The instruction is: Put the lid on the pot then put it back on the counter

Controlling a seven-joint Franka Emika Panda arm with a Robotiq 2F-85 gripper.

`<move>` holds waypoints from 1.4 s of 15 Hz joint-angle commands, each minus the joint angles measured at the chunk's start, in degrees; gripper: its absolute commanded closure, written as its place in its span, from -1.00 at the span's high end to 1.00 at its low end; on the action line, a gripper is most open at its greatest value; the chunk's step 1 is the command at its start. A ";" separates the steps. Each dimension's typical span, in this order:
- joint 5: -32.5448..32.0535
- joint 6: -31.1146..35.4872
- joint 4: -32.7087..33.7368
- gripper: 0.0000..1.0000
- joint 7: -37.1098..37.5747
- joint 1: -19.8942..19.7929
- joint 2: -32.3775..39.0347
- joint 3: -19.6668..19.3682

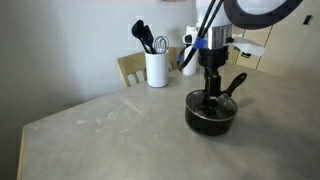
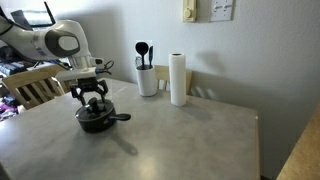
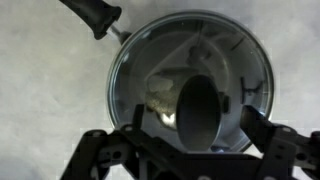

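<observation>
The black pot [image 1: 210,118] stands on the grey counter [image 1: 100,130], and it also shows in an exterior view [image 2: 96,122]. The clear glass lid [image 3: 150,60] lies on the pot and covers its mouth. The pot's long black handle [image 3: 95,15] points to the upper left in the wrist view. My gripper [image 3: 195,125] is right above the lid. Its fingers stand open on either side of the dark centre knob [image 3: 200,110], with a gap on each side. The gripper shows in both exterior views [image 1: 211,88] [image 2: 92,97].
A white utensil holder [image 1: 156,68] [image 2: 147,80] with dark utensils stands by the wall. A paper towel roll [image 2: 178,80] stands beside it. A wooden chair [image 1: 130,68] [image 2: 30,90] is at the counter's edge.
</observation>
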 commanded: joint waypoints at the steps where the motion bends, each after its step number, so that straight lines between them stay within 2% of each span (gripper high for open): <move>1: -1.13 -1.24 -0.39 1.00 -0.29 -0.17 -1.45 -0.59; 10: -1.67 -2.00 -0.78 1.00 -0.21 -0.27 -3.74 -1.79; 21: -0.58 -2.81 -0.08 1.00 -1.82 -0.50 -1.91 -1.05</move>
